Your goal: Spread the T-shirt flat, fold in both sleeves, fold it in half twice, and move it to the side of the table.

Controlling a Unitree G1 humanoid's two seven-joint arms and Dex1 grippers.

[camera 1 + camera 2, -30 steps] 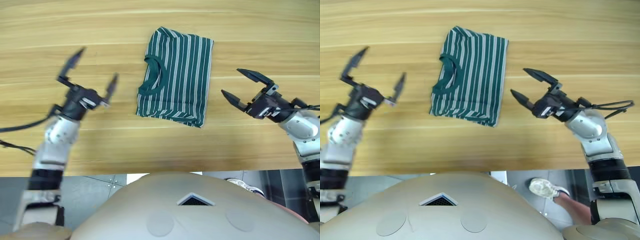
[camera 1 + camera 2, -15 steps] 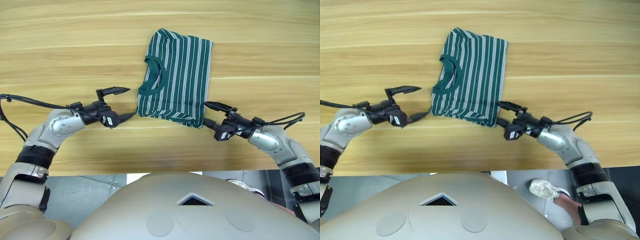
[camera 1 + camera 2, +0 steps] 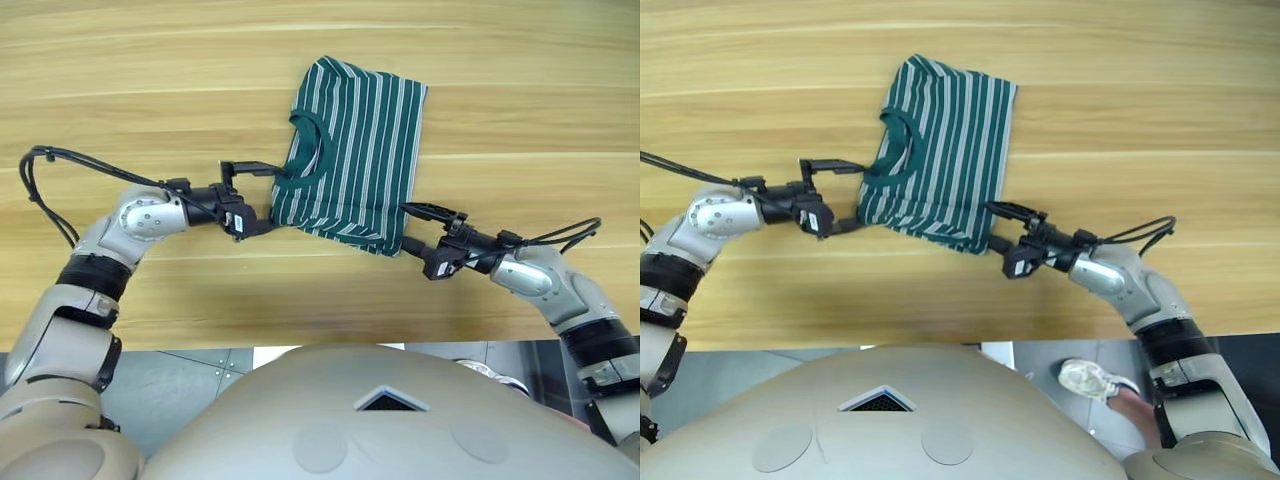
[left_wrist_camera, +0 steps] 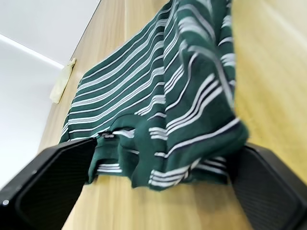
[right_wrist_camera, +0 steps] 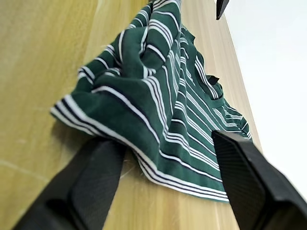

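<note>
Lying folded on the wooden worktop [image 3: 520, 100], the striped T-shirt [image 3: 350, 150] has its two near corners between open fingers. The left gripper [image 3: 276, 198] stands wide around one corner and the right gripper [image 3: 405, 226] around the other. If one pinches only the top layer, the fold may come apart when lifted.

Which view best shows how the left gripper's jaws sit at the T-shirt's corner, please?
The left wrist view: the left gripper has its jaws open on either side of the T-shirt's near corner, seen close up. The eye views show the same from above, farther off. The right wrist view shows the shirt's other corner.
</note>
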